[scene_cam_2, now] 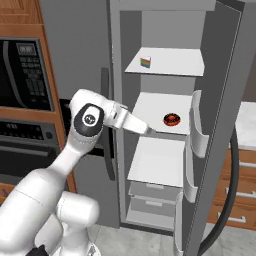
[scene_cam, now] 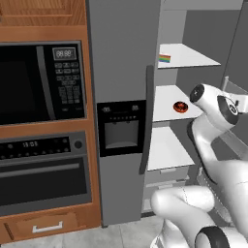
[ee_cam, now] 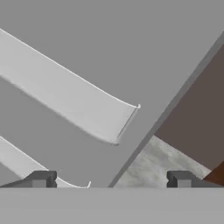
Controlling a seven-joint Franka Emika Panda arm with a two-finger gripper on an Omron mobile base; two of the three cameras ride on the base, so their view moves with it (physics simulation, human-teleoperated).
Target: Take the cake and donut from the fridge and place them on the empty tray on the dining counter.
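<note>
my pincer (ee_cam: pixel 109 179) shows in the hand view as two dark tips at the bottom edge, spread wide apart and grasping nothing. past them the hand view looks at a slant onto the inner face of the open fridge door (ee_cam: pixel 78 57), with a white door bin (ee_cam: pixel 74 103) running from the upper left toward the middle and a second one at the lower left, and a patch of speckled floor (ee_cam: pixel 157 164) at the lower right. in the right base view my white arm (scene_cam_2: pixel 82 145) rises from the lower left and its wrist reaches toward the middle of the frame, just beside the front edge of the middle shelf (scene_cam_2: pixel 157 107). the fridge (scene_cam: pixel 123 58) stands with its right door swung open, and the closed left door carries the black dispenser panel (scene_cam: pixel 121 127). farther in, the donut (scene_cam_2: pixel 171 119) sits on the middle shelf toward its right front, seen right of centre in the right base view. deeper and higher, the cake (scene_cam_2: pixel 145 62) rests on the top shelf (scene_cam_2: pixel 175 62) near its left front corner, in the upper middle of that frame. at the left of the left base view are the black microwave (scene_cam: pixel 41 82) and the oven (scene_cam: pixel 43 172) below it.
</note>
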